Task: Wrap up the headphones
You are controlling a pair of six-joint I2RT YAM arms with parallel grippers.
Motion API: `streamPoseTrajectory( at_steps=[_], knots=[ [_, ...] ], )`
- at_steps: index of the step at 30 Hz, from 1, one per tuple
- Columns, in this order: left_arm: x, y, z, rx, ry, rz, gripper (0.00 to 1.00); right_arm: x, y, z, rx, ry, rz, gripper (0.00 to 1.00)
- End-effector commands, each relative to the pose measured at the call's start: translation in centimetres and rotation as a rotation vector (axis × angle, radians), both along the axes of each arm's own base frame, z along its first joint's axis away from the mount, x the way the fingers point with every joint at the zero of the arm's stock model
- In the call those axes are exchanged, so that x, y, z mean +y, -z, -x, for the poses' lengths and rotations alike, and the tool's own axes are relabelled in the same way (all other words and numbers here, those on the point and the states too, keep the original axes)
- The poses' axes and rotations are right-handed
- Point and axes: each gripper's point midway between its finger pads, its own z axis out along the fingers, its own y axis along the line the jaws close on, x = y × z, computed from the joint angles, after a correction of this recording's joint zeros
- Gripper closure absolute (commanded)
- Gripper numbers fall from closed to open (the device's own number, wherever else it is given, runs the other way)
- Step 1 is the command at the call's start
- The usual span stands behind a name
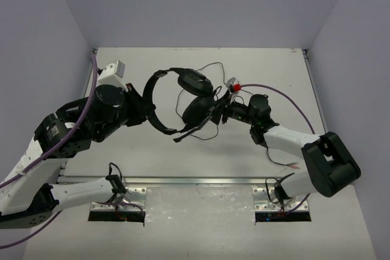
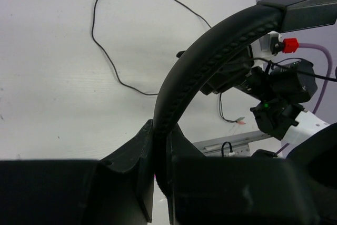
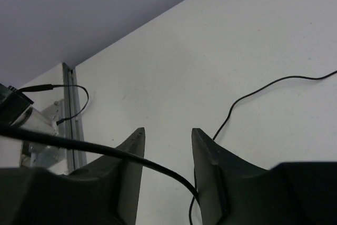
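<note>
The black headphones hang above the white table. My left gripper [image 1: 148, 106] is shut on their headband [image 1: 152, 89], which rises from between the jaws in the left wrist view [image 2: 210, 51]. The two earcups [image 1: 196, 81] [image 1: 198, 109] hang to the right of it. The thin black cable [image 1: 210, 133] loops over the table and also shows in the left wrist view [image 2: 105, 51]. My right gripper [image 1: 218, 112] is open beside the lower earcup. In the right wrist view [image 3: 167, 133] the cable [image 3: 100, 148] runs across the gap between its jaws, which are not closed on it.
The cable's plug end [image 1: 294, 164] lies on the table near the right arm's base. A purple robot cable [image 1: 286, 97] arcs over the right arm. A metal rail [image 1: 195, 181] runs along the near table edge. Grey walls close in the left, back and right sides.
</note>
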Motion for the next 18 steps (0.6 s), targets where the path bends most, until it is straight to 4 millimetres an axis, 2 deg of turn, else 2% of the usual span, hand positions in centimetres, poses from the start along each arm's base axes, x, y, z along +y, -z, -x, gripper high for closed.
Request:
streamPoseTrajectory(
  at_steps=[1, 2, 3, 8, 10, 12, 13, 14, 17, 18],
  knots=[
    [-1.1, -3.4, -0.8, -0.075, -0.034, 0.177, 1.0, 0.6, -1.9, 0.1, -0.044, -0.022, -0.061, 0.61],
    [-1.2, -3.5, -0.9, -0.077, -0.044, 0.192, 1.0, 0.7, -2.2, 0.1, -0.049, -0.025, -0.069, 0.81],
    [-0.9, -3.8, -0.9, -0.081, -0.063, 0.221, 1.0, 0.7, -2.3, 0.2, -0.034, -0.027, -0.081, 0.83],
    [-0.9, -5.0, -1.4, -0.101, -0.125, 0.35, 1.0, 1.5, -3.1, 0.9, -0.027, -0.042, -0.129, 0.76],
    [-0.7, -5.5, -1.4, -0.102, -0.155, 0.405, 1.0, 2.2, -3.1, 1.4, -0.024, -0.06, -0.128, 0.71],
    [-0.5, -5.8, -1.5, -0.11, -0.179, 0.453, 1.0, 2.8, -3.2, 1.6, -0.026, -0.055, -0.131, 0.76],
    [-0.5, -6.0, -1.7, -0.117, -0.189, 0.474, 1.0, 3.3, -3.2, 1.8, -0.028, -0.054, -0.135, 0.85],
    [-0.2, -5.8, -1.8, -0.12, -0.207, 0.475, 1.0, 3.6, -3.3, 1.9, -0.024, -0.053, -0.14, 0.88],
    [0.8, -5.8, -2.6, -0.136, -0.293, 0.5, 1.0, 4.9, -3.3, 2.2, -0.013, -0.046, -0.154, 0.88],
    [1.1, -5.7, -2.9, -0.135, -0.33, 0.51, 1.0, 5.7, -3.3, 2.9, -0.009, -0.064, -0.155, 0.87]
  ],
)
